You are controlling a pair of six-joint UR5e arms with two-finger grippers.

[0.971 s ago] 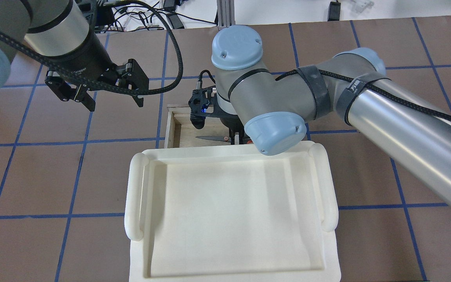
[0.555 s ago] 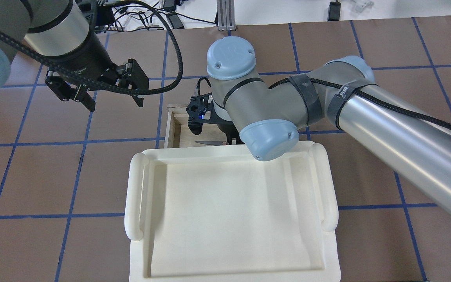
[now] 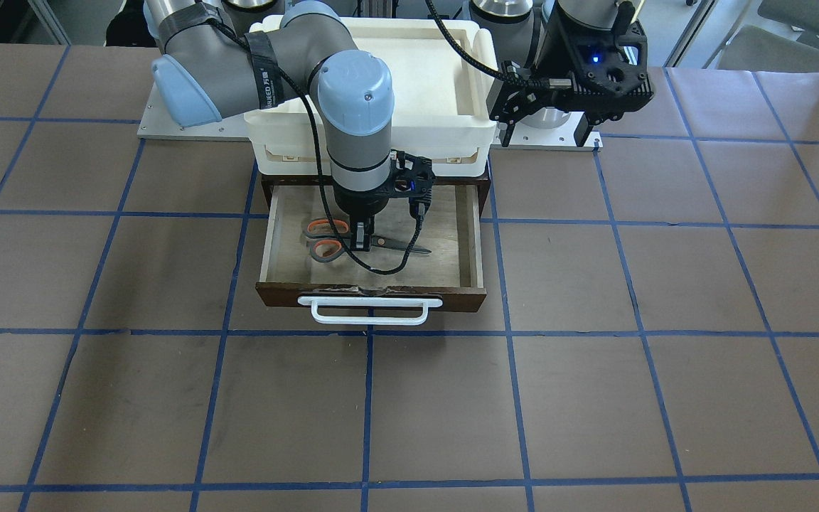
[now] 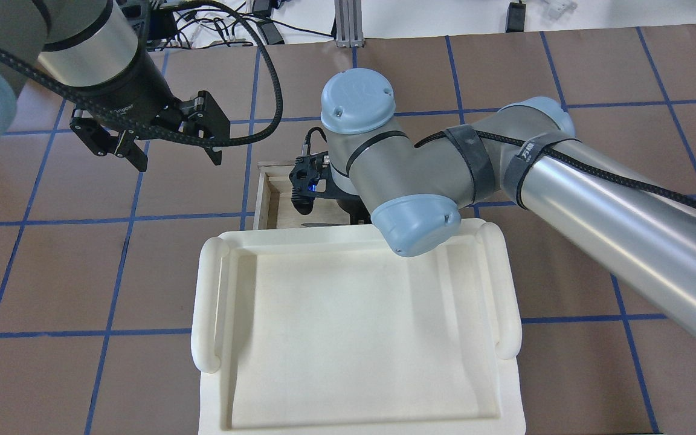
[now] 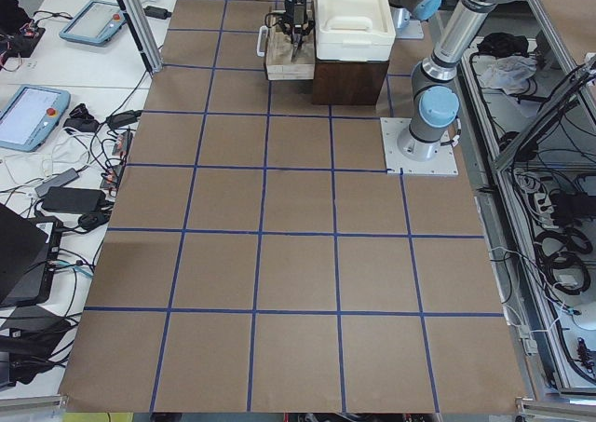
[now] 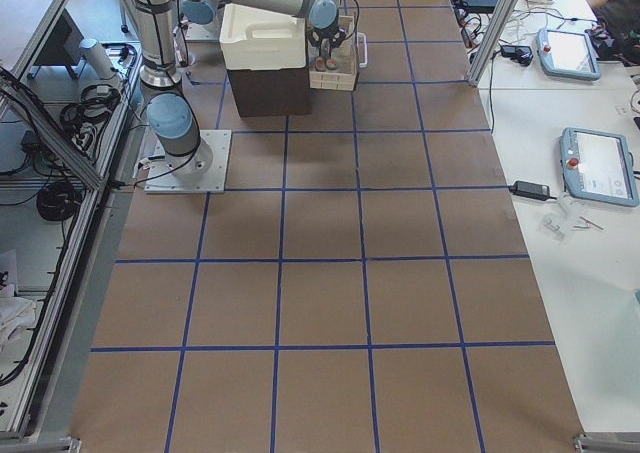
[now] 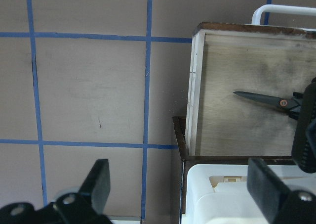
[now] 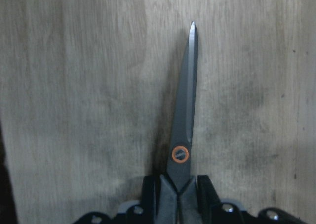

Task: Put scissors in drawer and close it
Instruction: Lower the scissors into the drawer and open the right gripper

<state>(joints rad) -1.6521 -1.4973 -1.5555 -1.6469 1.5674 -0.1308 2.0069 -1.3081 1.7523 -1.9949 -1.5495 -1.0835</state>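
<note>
The drawer (image 3: 445, 245) stands pulled open from the dark cabinet, its white bar handle (image 3: 370, 311) at the front. The scissors (image 3: 324, 239) are inside it, orange-lined handles on one side and dark blades (image 3: 409, 249) on the other. My right gripper (image 3: 362, 240) reaches down into the drawer and is shut on the scissors just behind the pivot, as the right wrist view (image 8: 185, 110) shows. I cannot tell if the scissors rest on the drawer floor. My left gripper (image 4: 176, 158) is open and empty, hovering beside the cabinet. It sees the blades (image 7: 264, 99) in the drawer.
A white plastic tray (image 4: 212, 302) sits on top of the cabinet and hides most of the drawer from overhead. The right wrist's cable (image 3: 388, 269) loops down into the drawer. Brown table with blue grid lines lies all around.
The right arm has moved down a little with the scissors, so the blades are now almost hidden behind the tray rim from overhead. The left arm has not moved.
</note>
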